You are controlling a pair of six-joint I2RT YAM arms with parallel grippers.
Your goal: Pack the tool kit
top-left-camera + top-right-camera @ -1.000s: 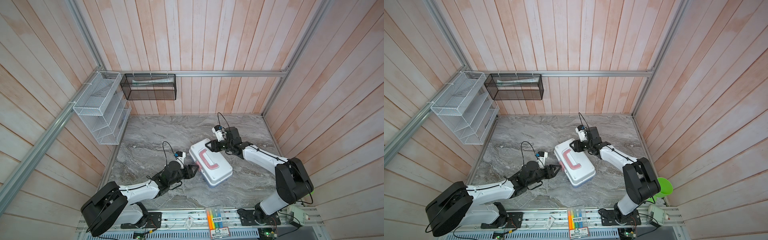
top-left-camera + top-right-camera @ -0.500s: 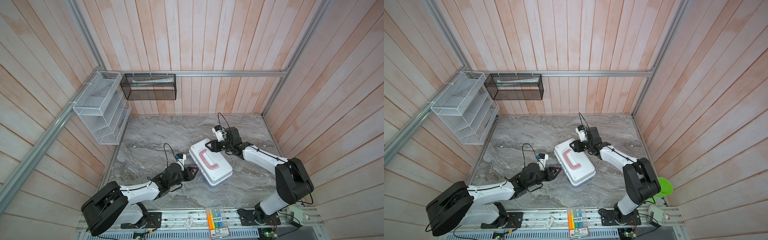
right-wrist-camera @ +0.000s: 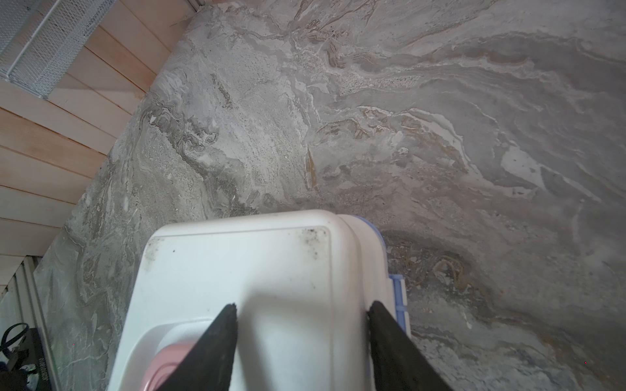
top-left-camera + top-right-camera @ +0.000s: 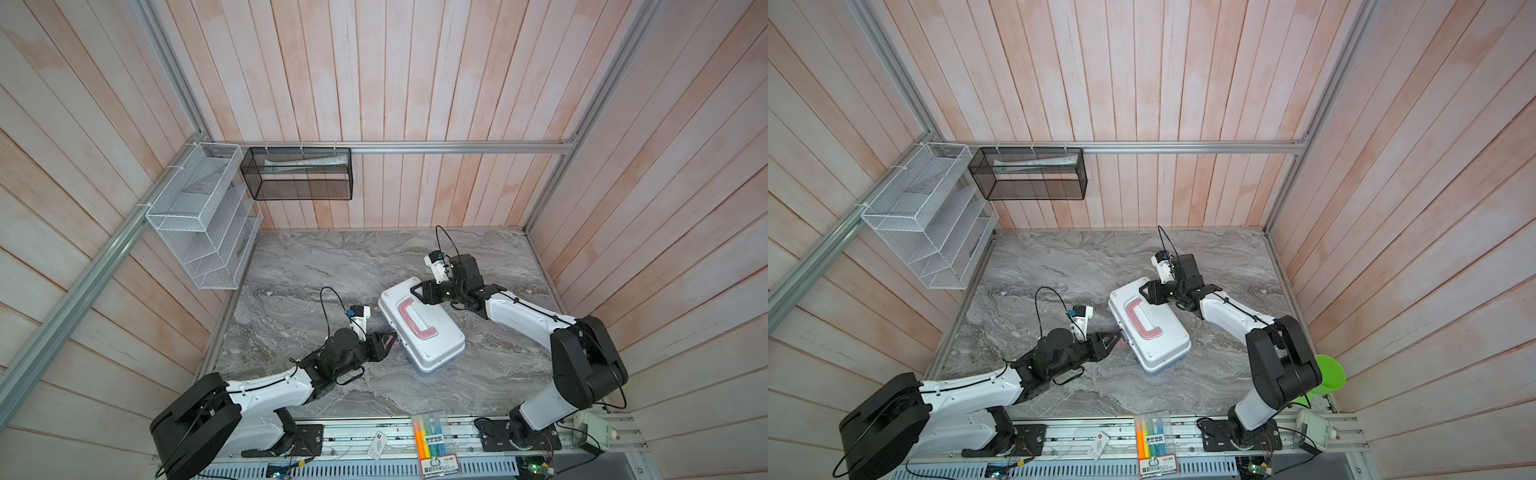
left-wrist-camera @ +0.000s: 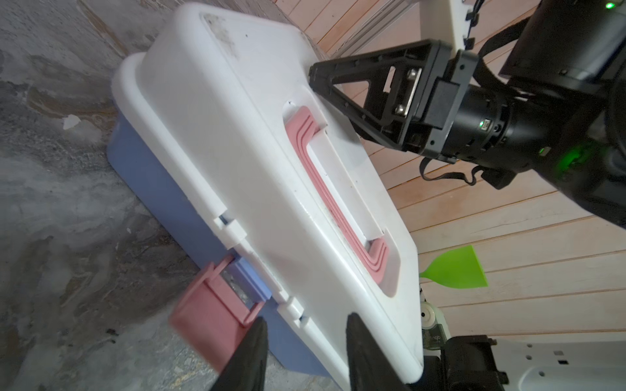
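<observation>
Case: tool kit (image 4: 419,328) sat closed on the marble table (image 4: 311,270), near the centre in both top views. Its white lid (image 5: 237,118) was down on the blue base (image 5: 162,196), and the pink handle (image 5: 325,189) lay folded flat.
Latch: pink latch (image 5: 210,321) hung open off the base, not snapped over the lid's rim.
Left fingers: my left gripper (image 5: 305,325) stood spread at the latch side. One finger (image 5: 247,359) was at the latch's corner, touching or just beside it, and I saw nothing pinched.
Right fingers: my right gripper (image 3: 301,308) was spread too, tips resting on the lid's far end, gripping nothing.
Risk, latch: I judged the flap could slip off my fingertip and swing back, since it hung loose and I met only its edge.
Risk, case: my left push might have slid or turned the case on the smooth marble if my right tips pressed too lightly.
Risk, lid: a lid not fully seated would have stopped the latch catching. What lay inside I could not tell.
Beyond: highlighter pack (image 4: 430,436) lay at the lower edge of the frame, well apart.
</observation>
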